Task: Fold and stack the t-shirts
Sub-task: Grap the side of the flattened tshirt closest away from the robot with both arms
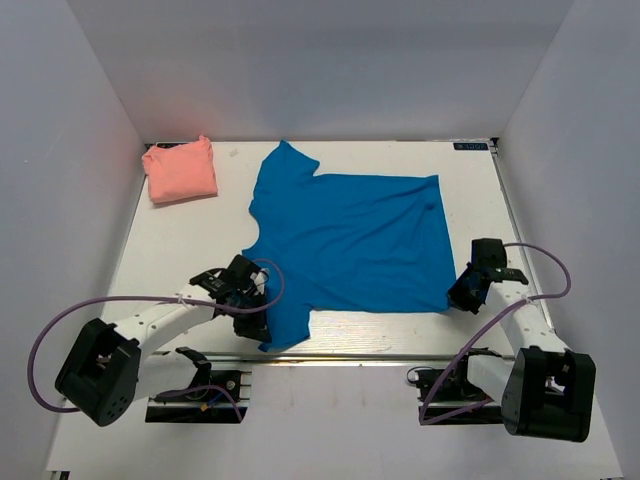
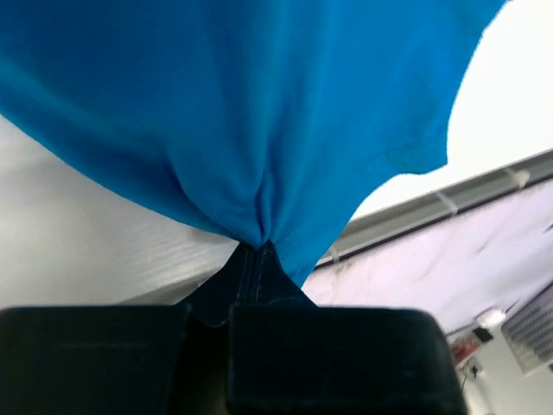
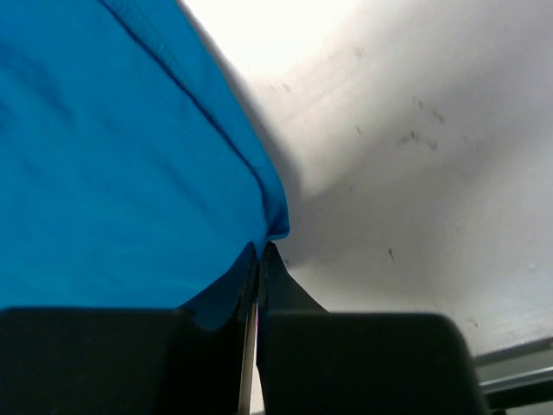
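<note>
The bright blue t-shirt (image 1: 350, 240) lies spread flat on the table, collar to the left. My left gripper (image 1: 262, 312) is shut on its near-left sleeve; in the left wrist view the cloth (image 2: 259, 130) bunches into the closed gripper (image 2: 257, 252). My right gripper (image 1: 462, 297) is shut on the shirt's near-right hem corner; in the right wrist view the blue edge (image 3: 130, 173) runs into the closed gripper (image 3: 262, 251). The salmon pink t-shirt (image 1: 181, 170) sits as a small square bundle at the far-left corner, apart from both grippers.
The white table (image 1: 470, 200) is enclosed by white walls on three sides. A metal rail (image 1: 380, 358) runs along the near edge, also visible in the left wrist view (image 2: 449, 203). Purple cables loop beside both arms.
</note>
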### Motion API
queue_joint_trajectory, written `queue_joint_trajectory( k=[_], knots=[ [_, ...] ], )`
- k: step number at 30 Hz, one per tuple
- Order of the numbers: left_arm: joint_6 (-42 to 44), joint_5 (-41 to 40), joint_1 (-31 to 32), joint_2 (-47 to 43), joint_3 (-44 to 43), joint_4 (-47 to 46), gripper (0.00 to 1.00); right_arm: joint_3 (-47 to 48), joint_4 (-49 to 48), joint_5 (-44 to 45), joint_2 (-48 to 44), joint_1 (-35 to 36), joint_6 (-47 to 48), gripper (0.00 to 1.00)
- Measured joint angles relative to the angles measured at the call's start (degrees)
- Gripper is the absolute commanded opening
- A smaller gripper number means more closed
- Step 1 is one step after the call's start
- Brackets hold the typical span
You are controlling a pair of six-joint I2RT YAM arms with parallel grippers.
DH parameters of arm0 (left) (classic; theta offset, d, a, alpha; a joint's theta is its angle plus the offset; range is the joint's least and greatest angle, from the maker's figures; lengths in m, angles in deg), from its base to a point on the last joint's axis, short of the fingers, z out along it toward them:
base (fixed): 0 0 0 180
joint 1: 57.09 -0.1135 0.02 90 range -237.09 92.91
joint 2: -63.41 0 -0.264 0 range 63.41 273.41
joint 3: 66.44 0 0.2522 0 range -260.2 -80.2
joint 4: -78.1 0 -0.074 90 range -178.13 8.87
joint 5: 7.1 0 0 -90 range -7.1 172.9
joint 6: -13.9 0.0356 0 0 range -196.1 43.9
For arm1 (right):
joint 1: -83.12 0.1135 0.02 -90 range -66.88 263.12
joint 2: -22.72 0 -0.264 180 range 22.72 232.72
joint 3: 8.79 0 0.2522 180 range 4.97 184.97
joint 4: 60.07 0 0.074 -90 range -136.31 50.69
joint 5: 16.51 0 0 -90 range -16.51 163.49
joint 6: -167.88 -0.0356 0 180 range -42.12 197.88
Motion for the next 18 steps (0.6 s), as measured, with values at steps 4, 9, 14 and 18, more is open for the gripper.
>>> queue_joint_trajectory(
  k=[4,9,14,18],
  knots=[
    [1.2,1.2,0.0,-0.1,-2.3,2.1,0.0,-2.2,1.4,-1.2,0.0,0.0,-0.1,0.0],
    [2.8,2.3,0.0,0.0,-8.8,-0.3,0.0,-1.9,0.6,-4.9,0.9,0.1,1.5,0.0],
    [4.3,2.2,-0.1,0.7,-13.6,-4.1,0.0,2.8,0.4,-5.9,2.5,0.4,3.2,0.0],
    [4.9,-0.2,-0.4,4.8,-20.6,-6.4,0.0,7.9,-1.3,-5.8,4.1,0.4,4.3,0.0]
  ],
)
